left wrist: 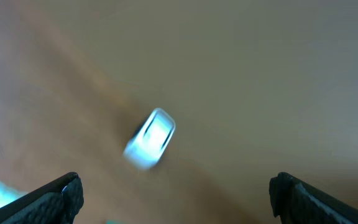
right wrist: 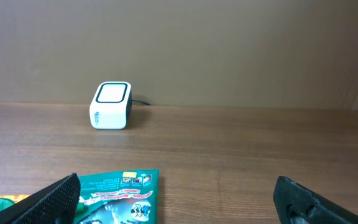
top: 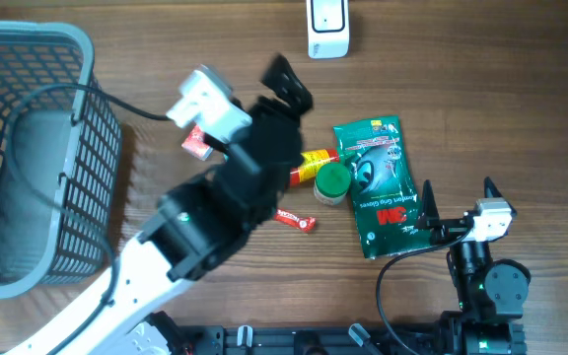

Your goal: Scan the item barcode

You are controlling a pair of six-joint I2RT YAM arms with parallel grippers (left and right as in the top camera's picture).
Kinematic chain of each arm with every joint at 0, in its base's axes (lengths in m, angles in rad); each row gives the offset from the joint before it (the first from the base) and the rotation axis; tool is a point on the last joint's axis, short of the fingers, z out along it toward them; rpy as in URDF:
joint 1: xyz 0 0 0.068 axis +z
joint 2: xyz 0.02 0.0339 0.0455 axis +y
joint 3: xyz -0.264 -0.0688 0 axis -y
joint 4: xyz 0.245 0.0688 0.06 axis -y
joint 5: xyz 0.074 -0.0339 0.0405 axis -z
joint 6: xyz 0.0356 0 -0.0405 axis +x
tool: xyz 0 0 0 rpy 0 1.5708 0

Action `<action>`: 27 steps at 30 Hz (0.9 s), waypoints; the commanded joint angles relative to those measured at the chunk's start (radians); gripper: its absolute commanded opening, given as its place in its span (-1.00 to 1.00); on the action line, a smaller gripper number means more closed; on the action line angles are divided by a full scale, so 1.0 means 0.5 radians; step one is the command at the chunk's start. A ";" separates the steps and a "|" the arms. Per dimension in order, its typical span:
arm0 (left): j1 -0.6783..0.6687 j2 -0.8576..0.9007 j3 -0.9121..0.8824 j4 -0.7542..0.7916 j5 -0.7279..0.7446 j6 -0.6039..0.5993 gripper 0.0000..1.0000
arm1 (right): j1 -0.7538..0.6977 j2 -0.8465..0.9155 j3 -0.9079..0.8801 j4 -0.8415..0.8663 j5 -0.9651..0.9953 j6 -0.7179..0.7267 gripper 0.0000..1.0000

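**Operator:** What does the overhead view give me?

**Spotter:** Your left gripper hangs over the middle of the table, its arm reaching in from the near left corner. From this view you cannot tell how its fingers stand. Your right gripper sits near the right side, spread wide, just beside the green packet. A green-lidded jar lies just beside the packet's left edge, and a yellow and red tube runs partly under your left arm. A small red sachet lies nearer you. The white scanner stands at the far edge, well apart from all of them. Which one is the item to scan, you cannot tell. A grey basket fills the left side.

**Operator:** And the left wrist?

**Spotter:** It is blurred. Your left fingers show in the two bottom corners, wide apart. The scanner is a pale, tilted smear on the brown table beyond them.

**Operator:** Right wrist?

**Spotter:** It is sharp. Your right fingers stand wide, well above the table. The green packet lies between them, close to the left one. The scanner stands upright far ahead by the wall, with a cable behind it.
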 commanded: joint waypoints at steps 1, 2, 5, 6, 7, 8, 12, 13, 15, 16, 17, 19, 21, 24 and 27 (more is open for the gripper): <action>0.239 -0.066 0.035 0.173 -0.130 0.426 1.00 | 0.007 -0.004 -0.002 0.004 0.027 -0.021 1.00; 0.317 -0.080 0.035 0.208 -0.130 0.426 1.00 | 0.007 -0.004 -0.002 0.004 0.027 -0.020 0.99; 0.494 -0.092 0.035 0.249 -0.130 0.443 1.00 | 0.007 -0.004 -0.002 0.004 0.027 -0.020 1.00; 0.552 -0.092 0.035 0.298 -0.122 0.529 1.00 | 0.007 -0.004 -0.002 0.004 0.027 -0.021 0.99; 0.594 -0.092 0.035 0.341 -0.122 0.597 1.00 | 0.007 -0.004 -0.002 0.005 0.027 -0.020 0.99; 0.644 -0.092 0.035 0.408 -0.122 0.680 1.00 | 0.007 -0.004 -0.002 0.005 0.027 -0.020 0.99; 0.724 -0.123 0.036 0.735 -0.122 1.060 1.00 | 0.007 -0.004 -0.002 0.004 0.027 -0.020 0.99; 0.726 -0.137 0.036 0.837 -0.123 1.173 1.00 | 0.007 -0.004 -0.002 0.004 0.027 -0.020 1.00; 0.726 -0.170 0.036 1.028 -0.124 1.395 1.00 | 0.007 -0.004 -0.002 0.005 0.026 -0.020 1.00; 0.726 -0.191 0.036 1.102 -0.124 1.515 1.00 | 0.007 -0.004 -0.002 0.005 0.026 -0.019 0.99; 0.726 -0.210 0.036 1.133 -0.124 1.627 1.00 | 0.007 -0.004 -0.002 0.005 0.026 -0.019 0.99; 0.739 -0.234 0.036 1.135 -0.136 1.952 1.00 | 0.007 -0.004 -0.002 0.005 0.005 0.107 0.99; 0.748 -0.234 0.036 1.141 -0.244 2.290 1.00 | 0.007 -0.004 -0.002 0.005 0.004 0.447 0.99; 0.771 -0.233 0.035 1.137 -0.334 2.506 1.00 | 0.007 -0.002 -0.002 0.004 -0.014 1.125 0.99; 0.771 -0.262 0.035 1.185 -0.316 2.565 1.00 | 0.007 0.034 -0.002 0.025 -0.231 1.784 0.99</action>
